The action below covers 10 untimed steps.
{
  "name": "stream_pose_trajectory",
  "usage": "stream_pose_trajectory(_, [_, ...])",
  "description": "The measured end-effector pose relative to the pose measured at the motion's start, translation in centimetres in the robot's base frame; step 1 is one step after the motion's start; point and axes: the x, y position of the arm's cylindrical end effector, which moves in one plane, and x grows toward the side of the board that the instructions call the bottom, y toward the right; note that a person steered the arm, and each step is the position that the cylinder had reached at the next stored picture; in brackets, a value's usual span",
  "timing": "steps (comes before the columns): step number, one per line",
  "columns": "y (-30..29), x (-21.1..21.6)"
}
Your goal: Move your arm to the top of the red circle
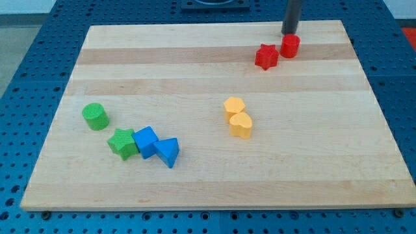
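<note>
Red circle [290, 46], one, below my tip [288, 33]

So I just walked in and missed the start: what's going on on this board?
My tip sits at the view's top right, just above the red circle and about touching it. The red star lies beside the circle on its left. No other block is near the rod.

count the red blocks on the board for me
2. The red circle sits near the view's top right, just below my tip. The red star lies beside it on the view's left. None looks hidden.
</note>
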Motion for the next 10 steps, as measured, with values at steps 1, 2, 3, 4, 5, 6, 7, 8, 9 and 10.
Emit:
stream_pose_trajectory(1, [0.0, 0.9])
stream_pose_trajectory(2, [0.0, 5.5])
stream_pose_trajectory(3, [0.0, 6.2])
stream_pose_trajectory(4, [0.0, 6.0])
stream_pose_trajectory(5, [-2.8, 2.2])
stream_pose_trajectory(6, [-5.7, 0.5])
stream_pose_trajectory(7, [-7.3, 0.5])
stream_pose_trajectory(8, [-8.9, 1.4])
stream_pose_trajectory(9, [-5.6, 0.6])
stream_pose_trajectory(10, [-2.4, 0.6])
